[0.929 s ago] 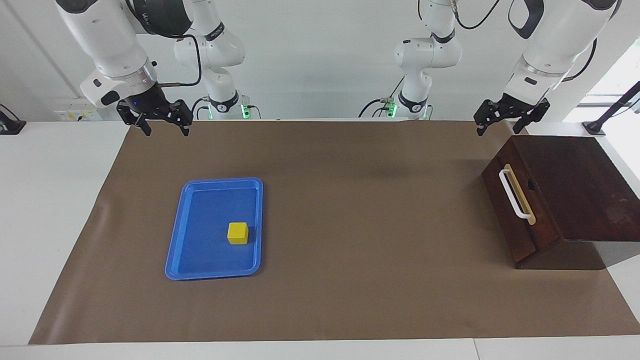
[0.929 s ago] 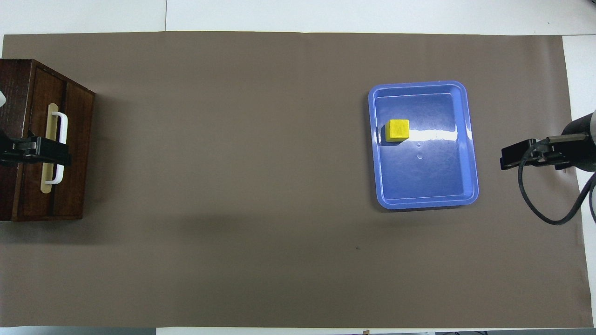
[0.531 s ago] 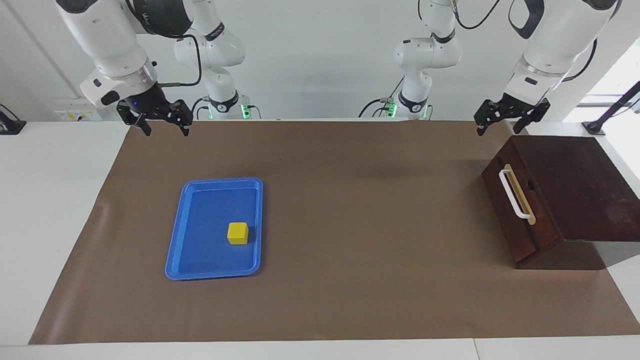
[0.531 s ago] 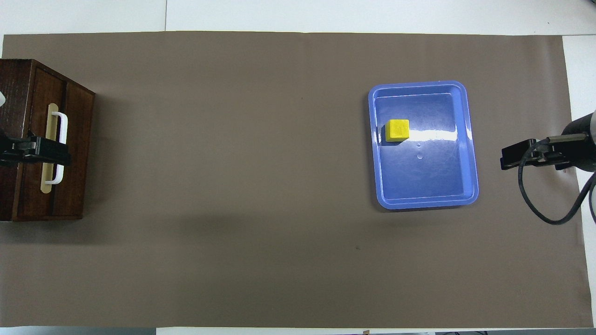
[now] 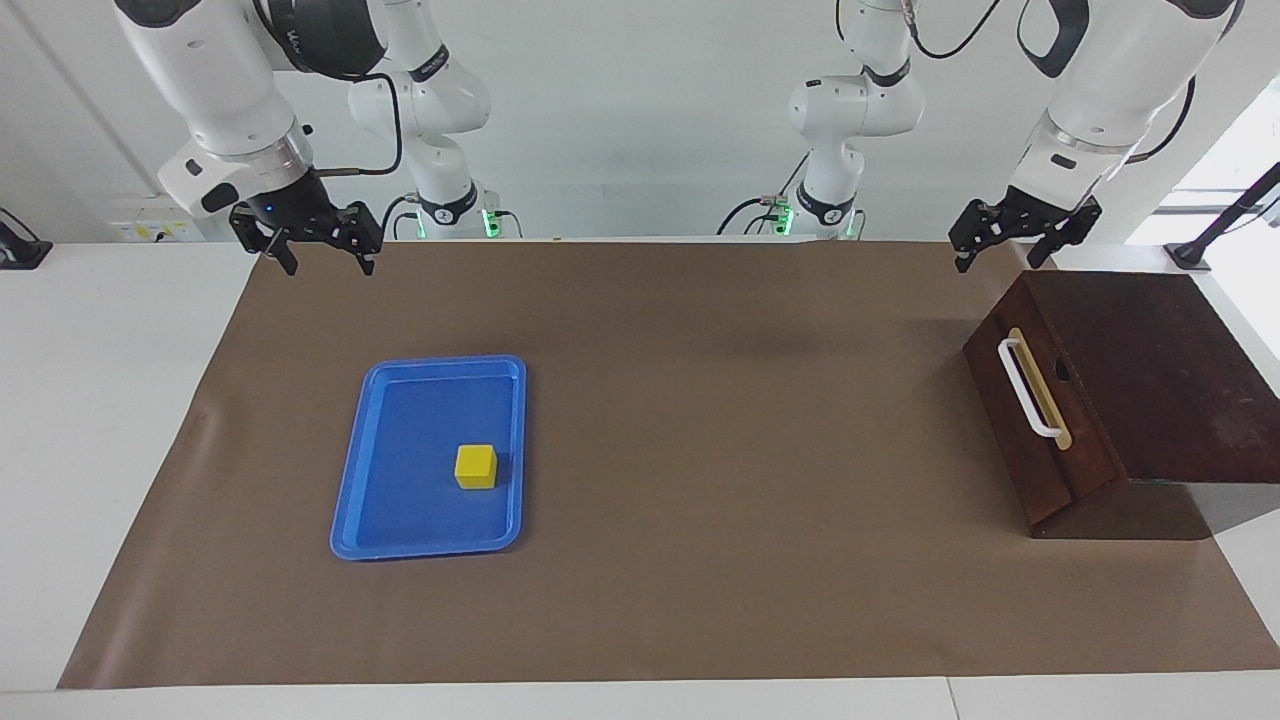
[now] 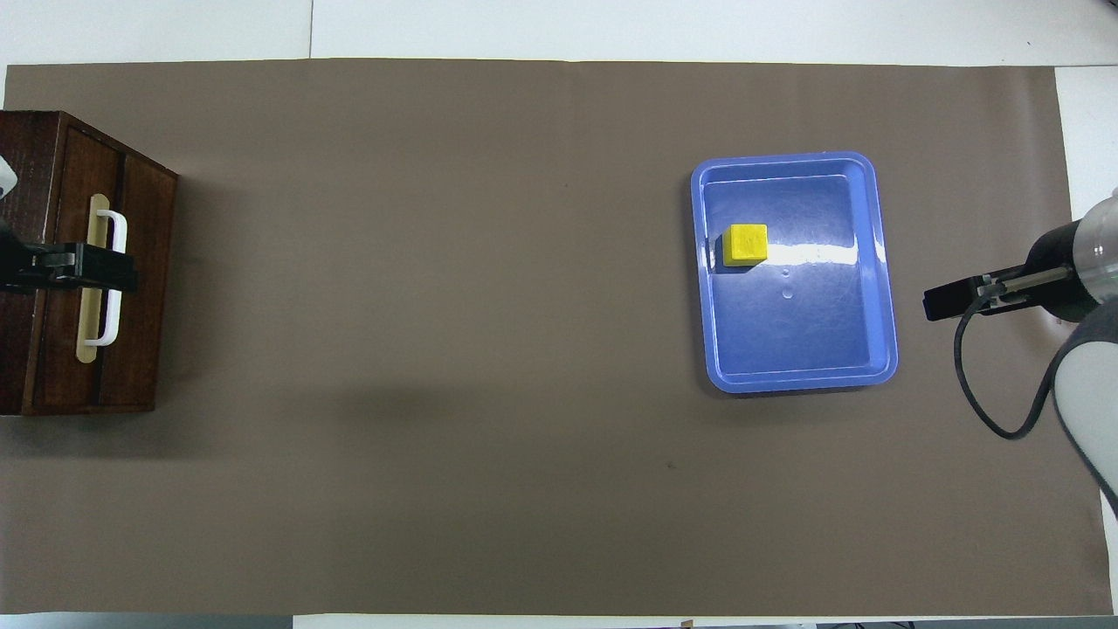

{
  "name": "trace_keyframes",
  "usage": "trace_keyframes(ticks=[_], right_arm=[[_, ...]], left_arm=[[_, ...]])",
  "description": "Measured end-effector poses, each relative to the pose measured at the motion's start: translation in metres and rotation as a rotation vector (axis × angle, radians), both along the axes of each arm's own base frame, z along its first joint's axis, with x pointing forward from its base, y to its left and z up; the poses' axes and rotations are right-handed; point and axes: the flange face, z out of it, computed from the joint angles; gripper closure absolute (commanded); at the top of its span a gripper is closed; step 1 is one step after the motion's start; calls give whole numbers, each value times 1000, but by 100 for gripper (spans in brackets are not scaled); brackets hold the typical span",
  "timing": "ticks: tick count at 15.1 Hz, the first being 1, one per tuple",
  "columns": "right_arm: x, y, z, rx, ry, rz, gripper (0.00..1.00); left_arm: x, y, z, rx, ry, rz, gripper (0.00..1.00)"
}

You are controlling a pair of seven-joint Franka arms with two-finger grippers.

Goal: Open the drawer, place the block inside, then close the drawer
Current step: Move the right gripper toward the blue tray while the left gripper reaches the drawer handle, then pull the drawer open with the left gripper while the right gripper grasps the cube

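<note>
Drawer shut, block in tray; both claws, left and right, seemingly apart, aloft.

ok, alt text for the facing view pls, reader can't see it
A yellow block sits in a blue tray on a brown mat, and the dark wooden drawer at the left arm's end of the table is shut. The right gripper and left gripper hang open over the mat's edge nearest the robots, holding nothing.
</note>
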Motion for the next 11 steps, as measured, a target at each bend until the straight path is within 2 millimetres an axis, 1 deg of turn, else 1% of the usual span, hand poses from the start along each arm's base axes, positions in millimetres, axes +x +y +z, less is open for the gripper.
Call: trace_keyframes(ticks=[3,5,7,9,11], right_arm=[[-7,5,-31,53,-47,217,0],[-5,2,-51,130,-78,394,0],[3,-9,-77,217,-121,542,0],[17,-20,-107,270,-177,676,0],[31,-22,-137,316,-236,797,0]], left_arm=[[7,10,-24,80,-39,-14,0],[10,13,-41,124,-52,-30,0],[14,15,-63,141,-58,-31,0],[23,15,-95,180,-57,-9,0],[36,12,-125,213,-59,20,0]])
